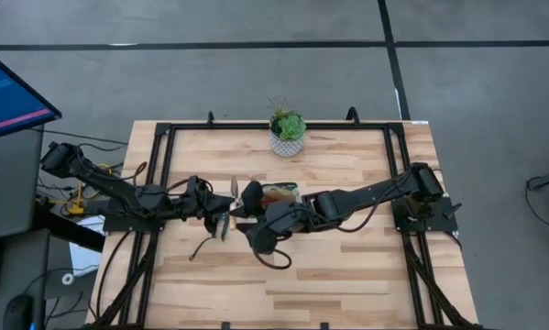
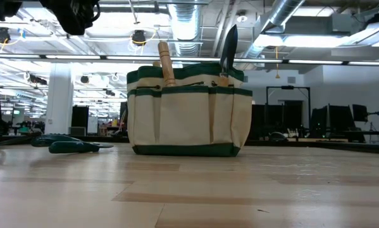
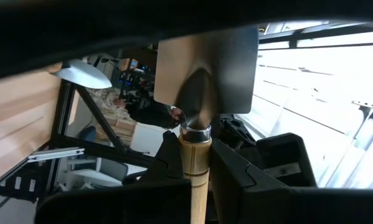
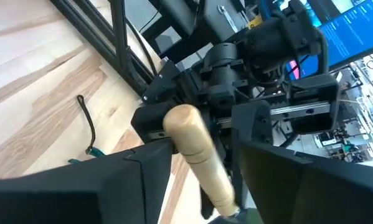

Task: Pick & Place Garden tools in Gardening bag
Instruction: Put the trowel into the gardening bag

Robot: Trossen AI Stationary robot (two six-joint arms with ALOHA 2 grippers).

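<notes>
My left gripper (image 1: 216,215) (image 3: 195,158) is shut on a trowel with a silver blade (image 3: 205,68) (image 1: 235,188) and a light wooden handle. It holds the trowel in the air, left of the tan gardening bag (image 1: 281,191) (image 2: 189,120). My right gripper (image 1: 243,209) (image 4: 202,158) reaches in from the right over the bag. It is open, one finger on each side of the handle's rounded free end (image 4: 183,121). Out of the bag's top stick a wooden handle (image 2: 167,63) and a blade (image 2: 229,44). My left gripper pinches the trowel's wooden handle (image 3: 195,146) between its two fingers, just behind the metal collar. The fingers come in level from the table's left and lie across the handle. The trowel is lifted clear and lies about level, blade on edge toward the far side. Whether my right gripper touches the handle, I cannot tell.
Green-handled shears (image 2: 72,146) lie on the table left of the bag. Their thin black curved strap (image 1: 201,247) (image 4: 86,121) lies nearer the front. A green plant in a white pot (image 1: 287,137) stands at the far edge. A black frame (image 1: 164,183) borders the tabletop.
</notes>
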